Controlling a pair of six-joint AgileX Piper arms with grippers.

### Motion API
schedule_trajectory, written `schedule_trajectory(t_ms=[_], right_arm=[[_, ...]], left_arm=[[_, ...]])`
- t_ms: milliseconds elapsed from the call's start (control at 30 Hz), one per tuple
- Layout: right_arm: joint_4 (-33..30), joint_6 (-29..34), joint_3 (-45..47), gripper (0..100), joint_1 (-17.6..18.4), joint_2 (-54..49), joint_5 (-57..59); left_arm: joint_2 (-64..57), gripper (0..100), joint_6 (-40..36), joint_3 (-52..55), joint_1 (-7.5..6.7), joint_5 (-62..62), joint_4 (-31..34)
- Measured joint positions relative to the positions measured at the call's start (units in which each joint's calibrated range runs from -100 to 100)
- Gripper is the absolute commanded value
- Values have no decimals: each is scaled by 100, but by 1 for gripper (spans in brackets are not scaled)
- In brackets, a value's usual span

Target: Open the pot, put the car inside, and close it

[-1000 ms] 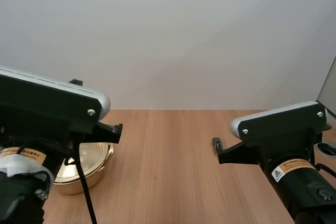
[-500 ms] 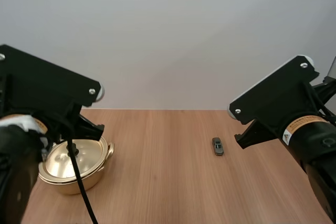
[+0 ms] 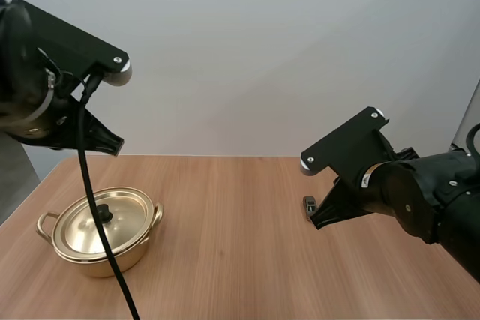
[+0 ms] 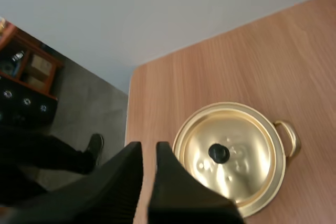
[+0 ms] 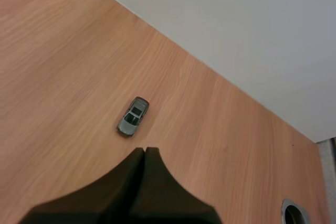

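1. High view: your gold pot (image 3: 140, 247) sits at the left of the table (image 3: 225, 260) with its lid (image 3: 126, 215) on. The car (image 3: 307, 202) peeks out from behind your right arm (image 3: 397, 192).
2. Left wrist view: your left gripper (image 4: 149, 148) hangs over the table edge beside the pot, its fingers a narrow slit apart and holding nothing.
3. Right wrist view: your right gripper (image 5: 144, 150) hovers just short of the grey car, its fingers pressed together and empty.

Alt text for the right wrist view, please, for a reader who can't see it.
A small grey toy car lies on the wooden table, just beyond the tips of the right gripper. The gripper's black fingers are shut together on nothing and do not touch the car.
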Motion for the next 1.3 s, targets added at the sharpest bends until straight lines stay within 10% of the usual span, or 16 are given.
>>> schedule_trajectory(t_ms=[133, 767, 867, 1067, 1300], right_arm=[[0, 0, 0, 0, 0, -12, 0], [267, 0, 0, 0, 0, -12, 117], [267, 0, 0, 0, 0, -12, 166], [267, 0, 0, 0, 0, -12, 277], [267, 0, 0, 0, 0, -12, 184]], left_arm=[[772, 99, -60, -5, 0, 559, 0], [4321, 97, 160, -5, 0, 408, 40], [4856, 83, 203, -17, 6, 203, 49], [5047, 3, 216, -77, 6, 23, 89], [4885, 0, 150, -488, 6, 28, -33]])
